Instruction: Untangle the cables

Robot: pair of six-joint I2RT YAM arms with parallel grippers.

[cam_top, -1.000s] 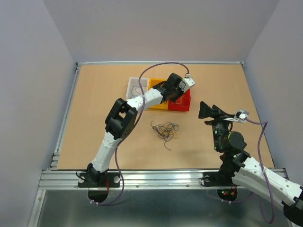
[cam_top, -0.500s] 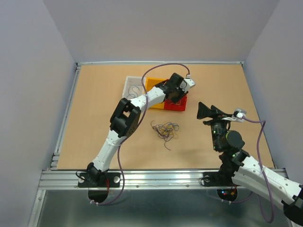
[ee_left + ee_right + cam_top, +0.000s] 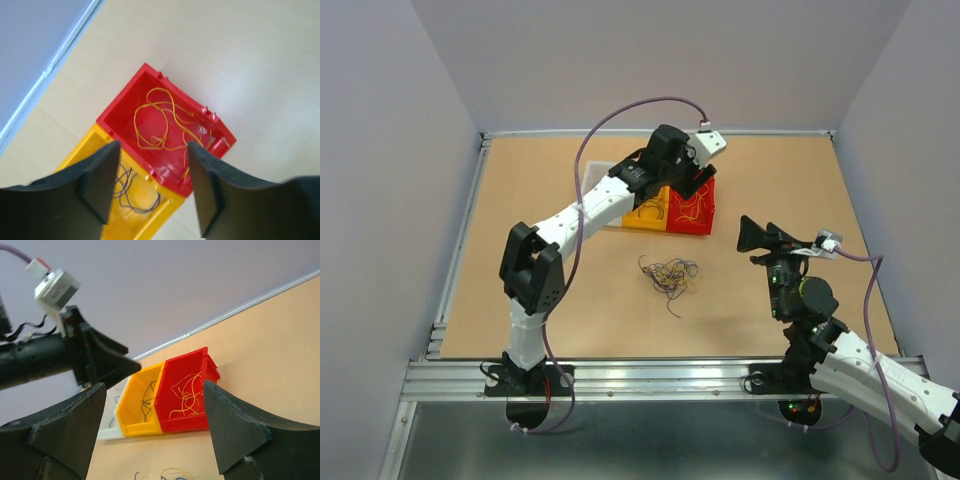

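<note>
Above the red bin (image 3: 123,102), left claw (image 3: 154,149) now raised and released, orange cables (image 3: 167,107) lying inside, right claw (image 3: 154,386) unmoved, agape

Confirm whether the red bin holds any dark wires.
No: in the left wrist view the red bin holds only yellow-orange wires.

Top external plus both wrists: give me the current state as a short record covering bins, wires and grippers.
left gripper: open, empty, above red bin
right gripper: open, empty, raised, facing the bins
red bin: yellow-orange wires inside
yellow bin: dark wires inside
white bin: grey-blue wires partly visible inside
tangled wire pile: on table, on the near side of the bins, neither gripper touching it
</note>
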